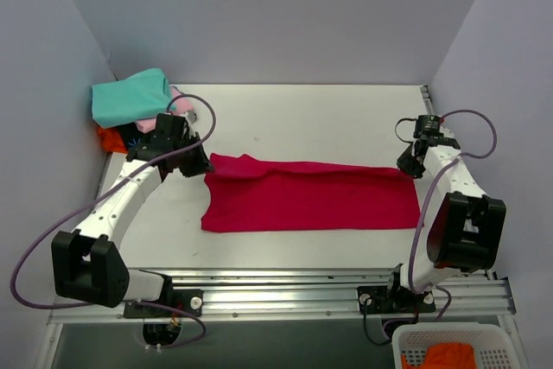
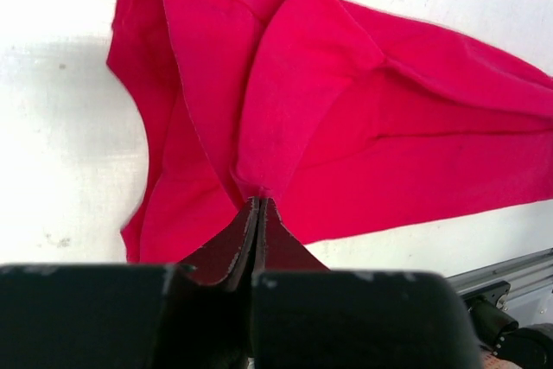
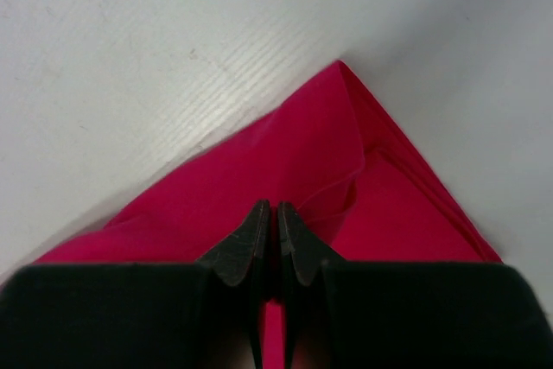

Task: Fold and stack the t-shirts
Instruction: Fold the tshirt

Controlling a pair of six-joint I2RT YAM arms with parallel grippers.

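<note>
Fabric of the crimson t-shirt [image 1: 311, 200] stretches as a long folded band across the middle of the table [image 1: 302, 118]. The left gripper [image 1: 204, 167] is pinched tight on its far left corner, the right gripper [image 1: 408, 167] likewise on its far right corner. A teal t-shirt [image 1: 130, 99] tops a pile in the table's far left corner, just behind the left gripper.

Desk [image 1: 302, 114] beyond the crimson shirt [image 1: 311, 198]: bare, a wide passage up to the back wall [image 1: 276, 15]. Near side of the shirt: only a narrow bare strip before the rail [image 1: 285, 287]. Off its far-left corner: stack of folded shirts [image 1: 134, 101] against the left wall [image 1: 43, 84], blocking that corner. Left claw [image 1: 204, 165] is pinched on the shirt's left end, right claw [image 1: 415, 165] on its right end. Both arms flank the shirt and obstruct sideways entry.
</note>
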